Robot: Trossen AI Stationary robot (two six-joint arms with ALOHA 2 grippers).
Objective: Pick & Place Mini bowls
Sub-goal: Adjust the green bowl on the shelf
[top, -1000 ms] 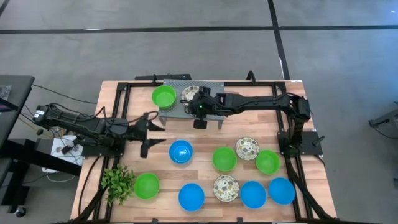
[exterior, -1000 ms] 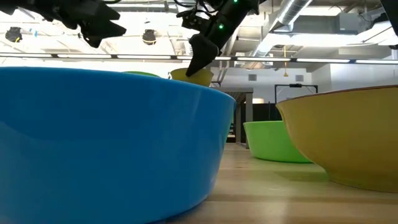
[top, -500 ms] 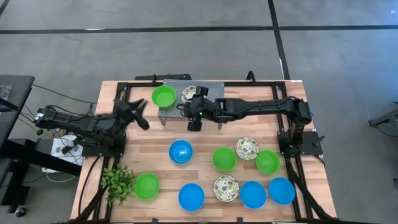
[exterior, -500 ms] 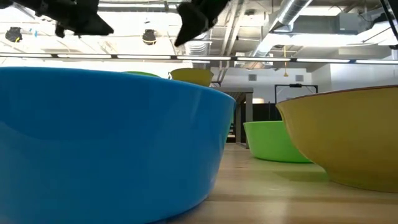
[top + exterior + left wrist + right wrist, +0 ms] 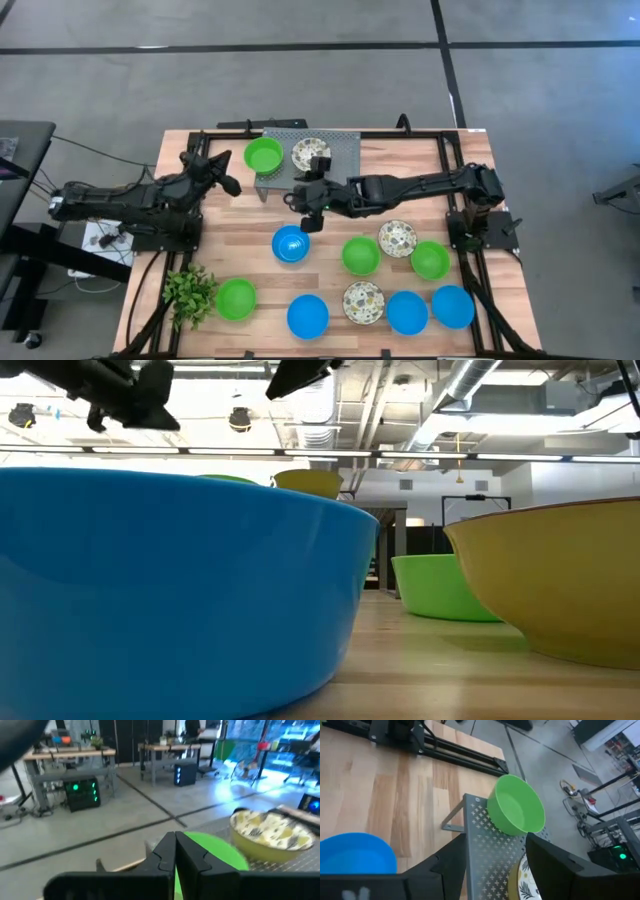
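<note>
On the perforated grey metal shelf (image 5: 340, 152) sit a glossy round green bowl (image 5: 263, 155) and a speckled floral bowl (image 5: 311, 153). Left gripper (image 5: 175, 851) pressed together, empty; right gripper (image 5: 492, 857) spread, empty, above the wood-plank counter (image 5: 230, 265). Only the high view shows the other bowls.

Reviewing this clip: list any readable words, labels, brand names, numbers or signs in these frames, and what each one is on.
None can be read. The mini bowls, the perforated grey shelf and both arms show no lettering. The room's equipment in the left wrist view shows only green lights, no legible text.

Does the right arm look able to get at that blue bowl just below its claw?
Probably yes: the right gripper hangs open just beside the blue bowl, with nothing between them and bare table around it.
</note>
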